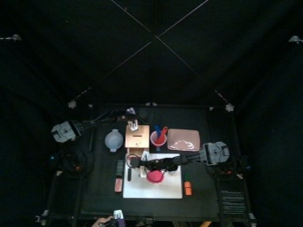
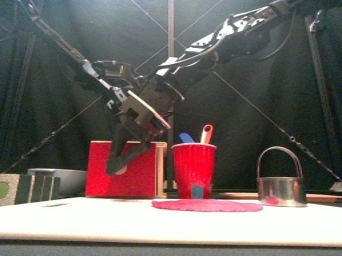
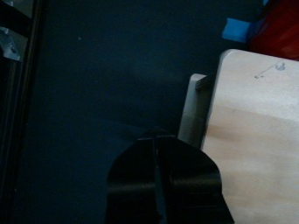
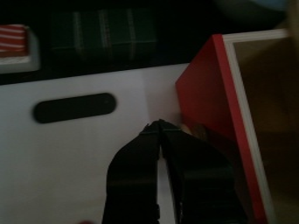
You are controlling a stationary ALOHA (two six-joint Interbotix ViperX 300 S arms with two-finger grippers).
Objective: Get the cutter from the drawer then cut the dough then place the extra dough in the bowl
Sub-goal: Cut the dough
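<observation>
Front view: cutter [image 2: 278, 188] stands right of soft dough [image 2: 207, 205]; looks light, rigid. I'd take it by the wire handle [image 2: 278, 148]. Left gripper [image 3: 162, 142] and right gripper [image 4: 158, 131]: jaws pressed together, empty.

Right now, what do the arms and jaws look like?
Left arm and right arm are black, with pale patches along the right one in the front view. Left gripper and right gripper each have two black jaws, broad at the base, tapering to a narrow tip.

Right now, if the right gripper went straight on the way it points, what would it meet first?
Probably the white cutting board, just beside the red drawer front; depth is unclear.
</observation>
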